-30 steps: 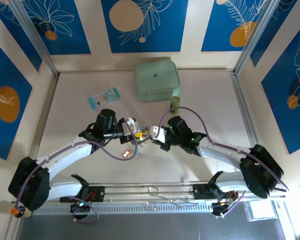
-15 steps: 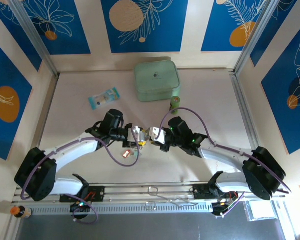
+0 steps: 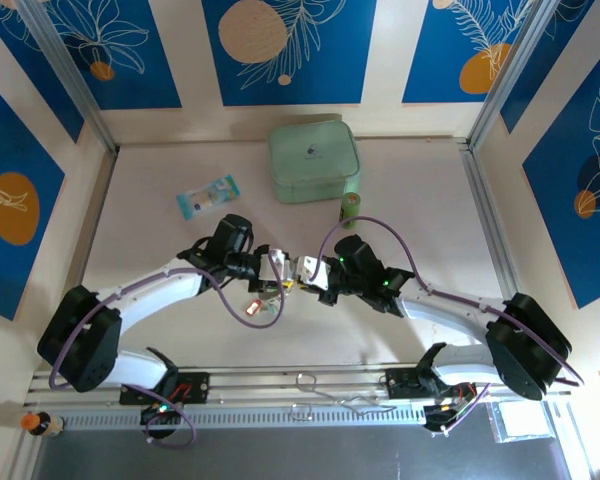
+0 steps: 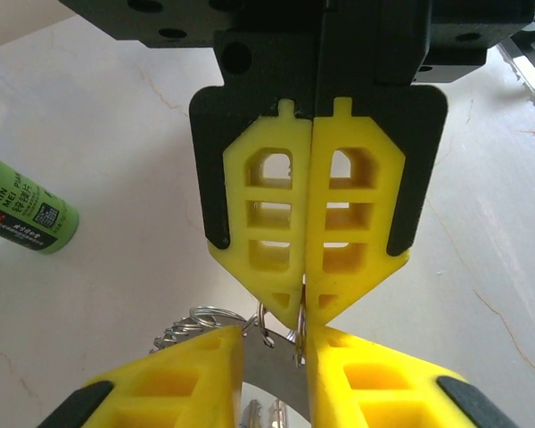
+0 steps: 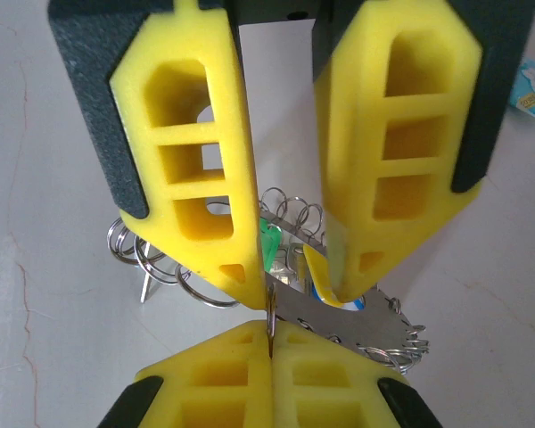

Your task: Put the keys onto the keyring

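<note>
Two-fingered right gripper [image 5: 270, 332], pressed together at centre frame from above, pinches the silvery loop-edged keyring [image 5: 361, 332], its flat band running lower right. Left gripper [image 5: 294, 287], slightly spread, straddles green and yellow plastic-headed keys [image 5: 269, 242].

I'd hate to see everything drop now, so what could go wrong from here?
The right claw pinches the keyring with only its very fingertips, so a small tug could probably pull it free and drop it. The left claw stands open around the same ring, tip to tip with the right one. Closing there might bump the two together or catch the yellow key instead.
</note>
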{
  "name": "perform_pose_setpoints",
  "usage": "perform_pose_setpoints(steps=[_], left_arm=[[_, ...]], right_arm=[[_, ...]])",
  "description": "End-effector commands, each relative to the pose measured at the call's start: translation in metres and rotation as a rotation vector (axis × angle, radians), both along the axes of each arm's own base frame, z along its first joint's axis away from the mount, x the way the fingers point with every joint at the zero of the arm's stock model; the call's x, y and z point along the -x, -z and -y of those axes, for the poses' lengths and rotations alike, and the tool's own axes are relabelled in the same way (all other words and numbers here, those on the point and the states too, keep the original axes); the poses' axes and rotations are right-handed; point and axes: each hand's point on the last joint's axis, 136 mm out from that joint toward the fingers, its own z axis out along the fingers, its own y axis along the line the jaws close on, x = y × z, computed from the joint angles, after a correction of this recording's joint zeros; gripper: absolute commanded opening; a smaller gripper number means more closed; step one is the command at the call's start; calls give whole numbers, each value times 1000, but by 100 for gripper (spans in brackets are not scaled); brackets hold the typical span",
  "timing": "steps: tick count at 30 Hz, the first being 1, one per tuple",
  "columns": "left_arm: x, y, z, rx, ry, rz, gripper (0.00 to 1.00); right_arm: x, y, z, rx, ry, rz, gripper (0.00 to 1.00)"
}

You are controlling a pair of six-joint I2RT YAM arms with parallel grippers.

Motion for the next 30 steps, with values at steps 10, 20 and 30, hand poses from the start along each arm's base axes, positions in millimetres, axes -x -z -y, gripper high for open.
perform_pose_setpoints(steps=[10,20,30], left_arm=[[-4,7,-1,-54,15,62,25],[-1,11,1,-47,27,40,25],[-1,7,-2,33,15,-4,24]], right_arm=[[-3,-13,-8,-27,-4,30,0],[-5,-20,-13,-53,2,40,0],[-8,-22,-8,-113,17,27,0]])
